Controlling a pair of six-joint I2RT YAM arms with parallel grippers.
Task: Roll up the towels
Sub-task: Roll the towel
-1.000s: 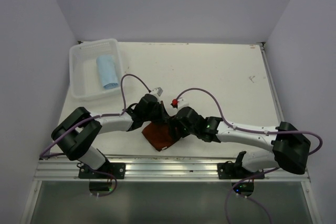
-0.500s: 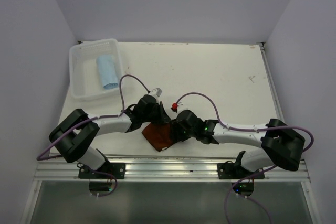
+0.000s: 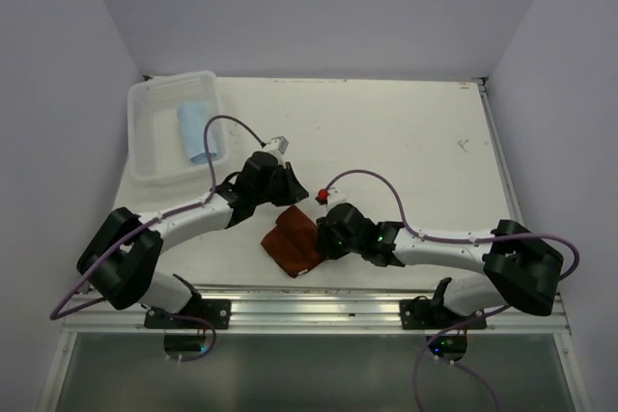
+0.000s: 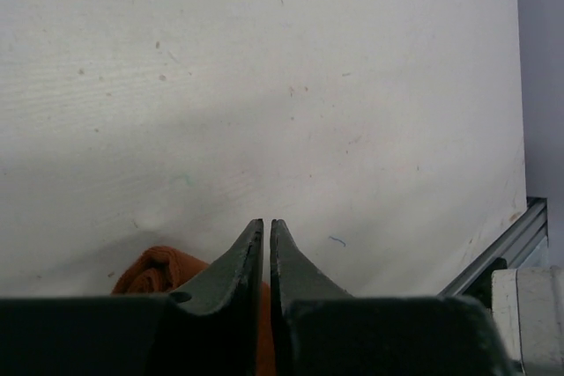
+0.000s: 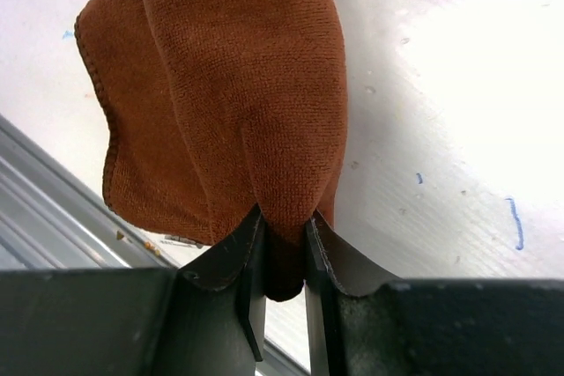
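I pinch a fold of the rust towel (image 5: 238,68) in the right gripper (image 5: 284,217) by the near edge of the table (image 3: 386,132) to roll it, left gripper (image 4: 266,228) jaws together, empty

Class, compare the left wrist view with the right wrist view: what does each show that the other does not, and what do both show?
Left wrist only: the left gripper, jaws almost together with nothing between them, above the table. Right wrist only: the right gripper pinching a fold of the rust towel. Both: the rust towel (just a corner in the left wrist view), the table and the metal rail at its edge.
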